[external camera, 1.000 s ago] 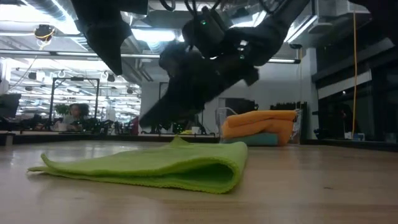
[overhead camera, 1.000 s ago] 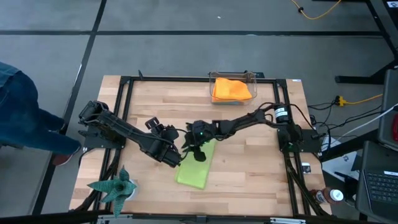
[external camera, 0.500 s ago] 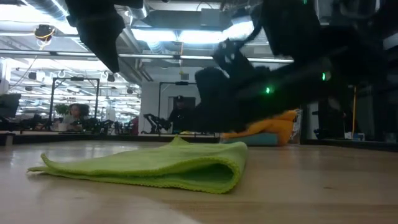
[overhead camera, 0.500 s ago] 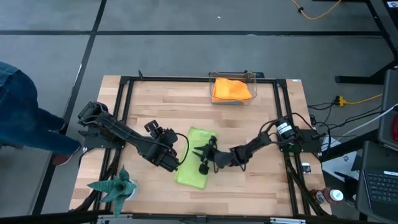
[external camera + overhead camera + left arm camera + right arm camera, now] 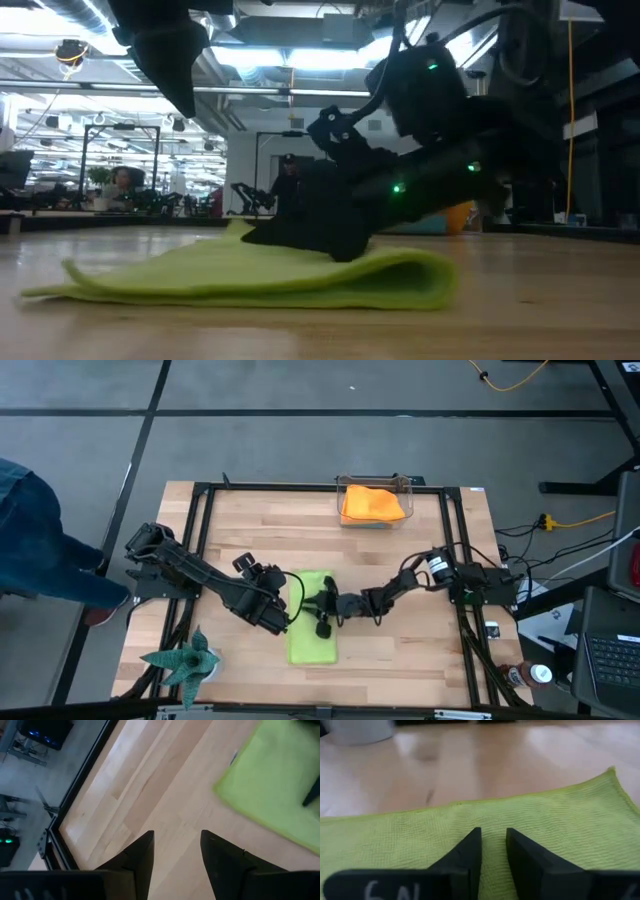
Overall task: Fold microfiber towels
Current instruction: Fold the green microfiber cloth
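Lime green towel [image 5: 312, 620] is seen folded in two near the middle of the worktop [image 5: 400, 660], one long edge rounded into a soft fold (clearest in the low view). The right hand [image 5: 322, 607] is pressed low onto the cloth, its fingers [image 5: 470, 851] set with only a narrow slit between them; whether any fabric is pinched there cannot be told. The left hand [image 5: 277, 616] is held just beside the towel's edge, above bare wood, its fingers [image 5: 142, 855] spread and gripping nothing. Orange towels [image 5: 372, 503] are kept in a clear bin [image 5: 400, 482] at the far edge, well apart. Open wood is left all around the green cloth.
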### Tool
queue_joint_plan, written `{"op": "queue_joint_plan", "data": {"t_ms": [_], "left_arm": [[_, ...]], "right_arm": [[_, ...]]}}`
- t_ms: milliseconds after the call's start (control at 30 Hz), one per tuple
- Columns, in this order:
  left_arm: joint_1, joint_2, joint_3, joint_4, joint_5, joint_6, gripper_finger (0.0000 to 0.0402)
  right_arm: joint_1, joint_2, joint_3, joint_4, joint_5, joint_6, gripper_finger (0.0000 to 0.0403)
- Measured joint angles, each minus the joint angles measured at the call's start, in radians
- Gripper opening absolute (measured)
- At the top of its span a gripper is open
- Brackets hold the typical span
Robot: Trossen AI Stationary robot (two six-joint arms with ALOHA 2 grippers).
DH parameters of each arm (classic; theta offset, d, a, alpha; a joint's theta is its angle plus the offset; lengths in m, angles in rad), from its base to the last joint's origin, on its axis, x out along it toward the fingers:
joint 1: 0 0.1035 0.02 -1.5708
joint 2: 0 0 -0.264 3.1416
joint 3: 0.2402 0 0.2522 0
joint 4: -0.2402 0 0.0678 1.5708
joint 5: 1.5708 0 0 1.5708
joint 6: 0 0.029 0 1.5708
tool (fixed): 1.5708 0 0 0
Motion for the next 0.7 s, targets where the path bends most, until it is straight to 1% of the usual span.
{"op": "queue_joint_plan", "data": {"t_ms": [100, 200, 333, 500, 600, 700], "left_arm": [[0.0, 0.0, 0.0, 0.0, 0.0, 0.0, 0.0154], [0.0, 0.0, 0.0, 0.003, 0.0, 0.0, 0.0154], [0.0, 0.0, 0.0, 0.018, 0.0, 0.0, 0.0154], [0.0, 0.0, 0.0, 0.019, 0.0, 0.001, 0.0154], [0.0, 0.0, 0.0, 0.02, 0.0, 0.0, 0.0154], [-0.002, 0.0, 0.0, 0.048, 0.001, 0.001, 0.0154]], "right_arm": [[-0.046, -0.002, 0.003, -0.002, -0.144, -0.078, 0.0094], [-0.088, 0.001, 0.013, 0.014, -0.207, -0.128, 0.0094], [-0.128, -0.013, 0.028, 0.025, -0.199, -0.18, 0.0094], [-0.132, -0.103, 0.034, 0.01, -0.206, -0.225, 0.0094], [-0.118, -0.168, 0.033, -0.072, -0.216, -0.216, 0.0094], [-0.095, -0.26, 0.033, -0.192, -0.215, -0.189, 0.0094]]}}
